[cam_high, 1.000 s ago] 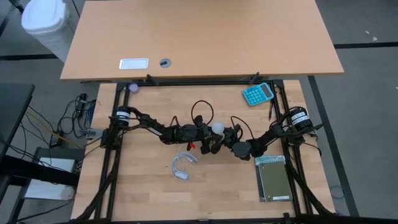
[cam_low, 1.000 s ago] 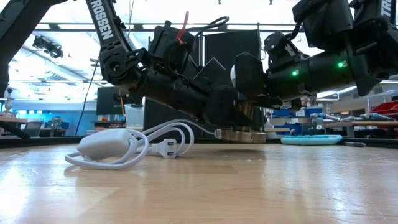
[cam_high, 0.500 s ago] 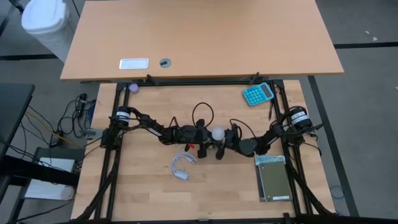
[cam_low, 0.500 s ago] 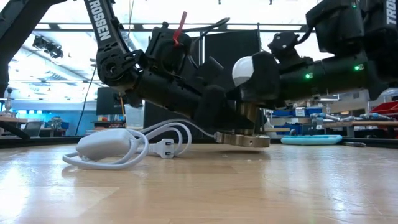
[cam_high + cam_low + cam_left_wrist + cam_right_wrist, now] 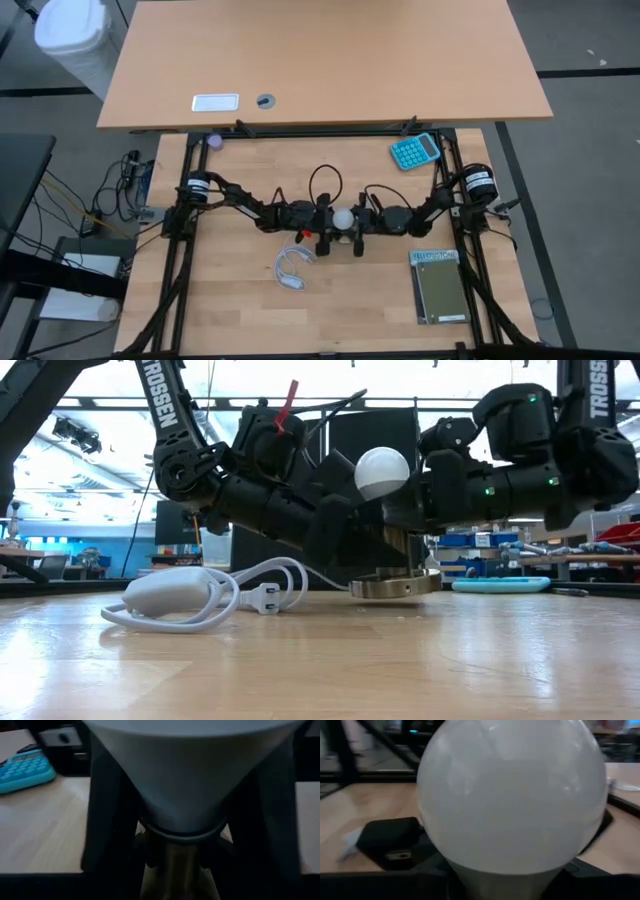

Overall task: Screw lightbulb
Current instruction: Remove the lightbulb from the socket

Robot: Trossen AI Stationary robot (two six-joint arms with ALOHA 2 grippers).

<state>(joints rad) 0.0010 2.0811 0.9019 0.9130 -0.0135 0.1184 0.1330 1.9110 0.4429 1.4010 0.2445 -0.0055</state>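
Lightbulb (image 5: 343, 216) mid-table between both end effectors; cable (image 5: 293, 268) left-front, calculator (image 5: 414, 151) right-rear.

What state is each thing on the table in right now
lightbulb: upright, base down in the socket.
socket disc: tilted, one edge lifted off the table.
left gripper: shut on the socket.
right gripper: part open at the lightbulb.
white cable: coiled, lying unplugged.
calculator: lying flat.
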